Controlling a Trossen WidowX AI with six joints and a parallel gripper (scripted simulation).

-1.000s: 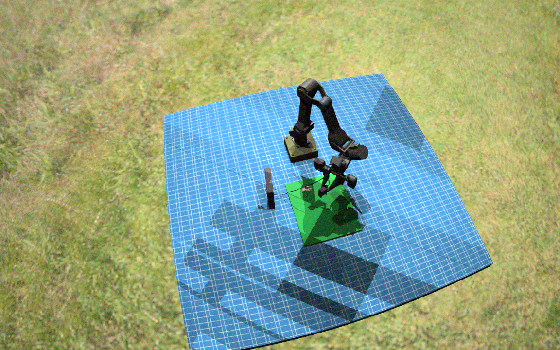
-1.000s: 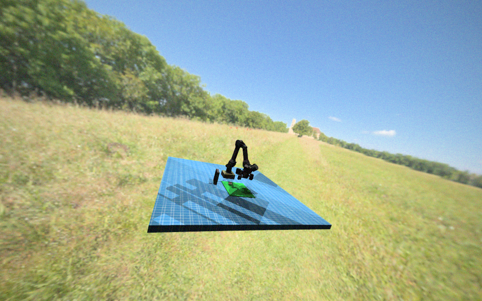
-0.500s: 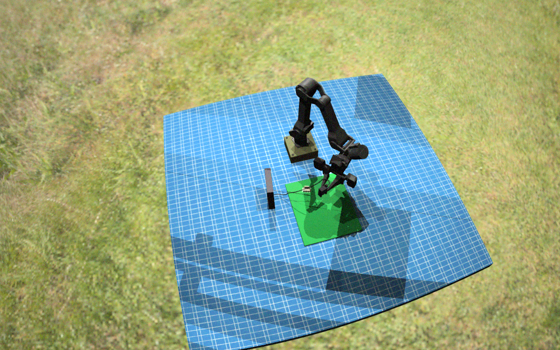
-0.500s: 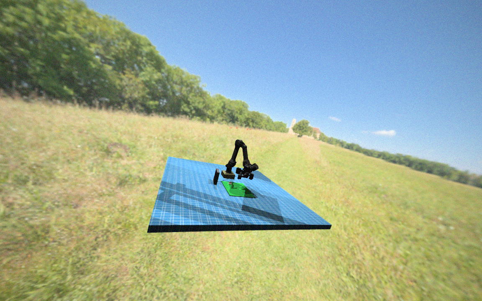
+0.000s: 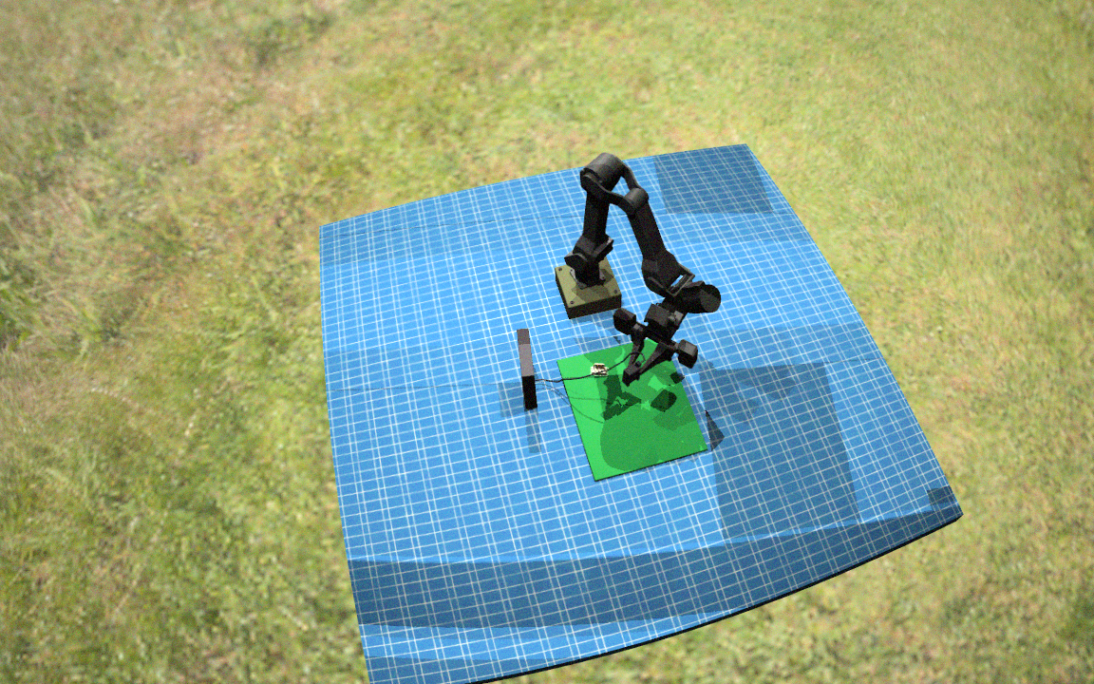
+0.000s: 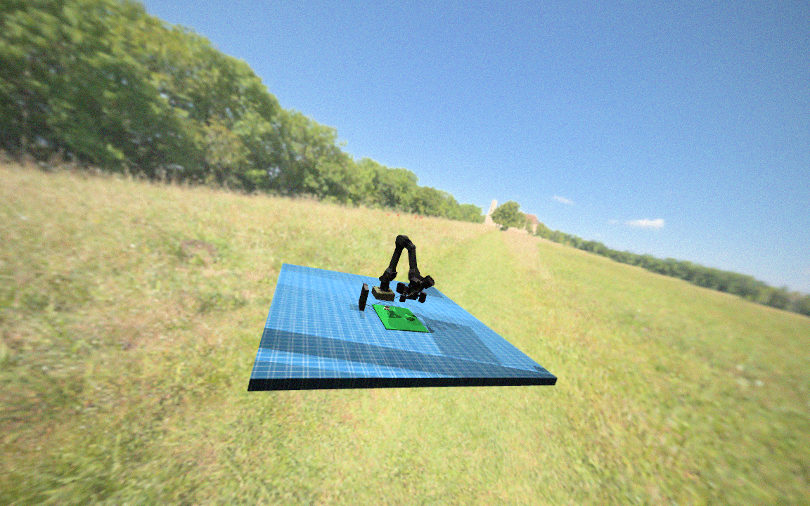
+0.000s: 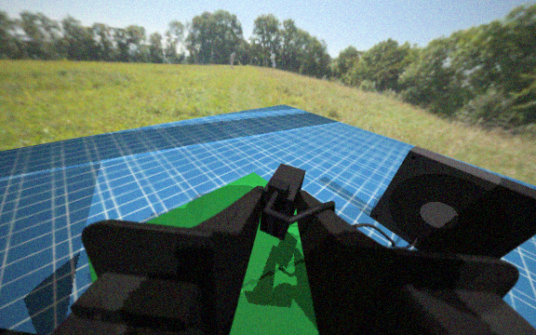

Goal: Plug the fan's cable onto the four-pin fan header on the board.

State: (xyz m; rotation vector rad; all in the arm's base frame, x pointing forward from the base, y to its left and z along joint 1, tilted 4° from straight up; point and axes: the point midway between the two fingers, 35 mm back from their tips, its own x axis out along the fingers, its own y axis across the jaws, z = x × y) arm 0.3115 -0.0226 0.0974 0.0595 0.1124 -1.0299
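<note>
My gripper (image 5: 631, 374) (image 7: 279, 194) is shut on the dark plug (image 7: 287, 176), which sits between the fingertips, tilted, in the wrist view. They are above the green board (image 5: 606, 465) (image 6: 405, 325) (image 7: 212, 205). The thin black cable (image 7: 312, 209) loops from the plug to the right, toward the fan. The small white header (image 5: 599, 369) stands near the board's back left part, to the left of my fingertips in the top view. The header is not seen in the wrist view, and its pins are too small to make out.
The black square fan (image 5: 527, 374) (image 6: 363, 297) (image 7: 487, 200) stands upright left of the board in the top view. The arm's base (image 5: 588, 294) is behind the board. Shadows lie across the board and the blue gridded table (image 5: 449, 510).
</note>
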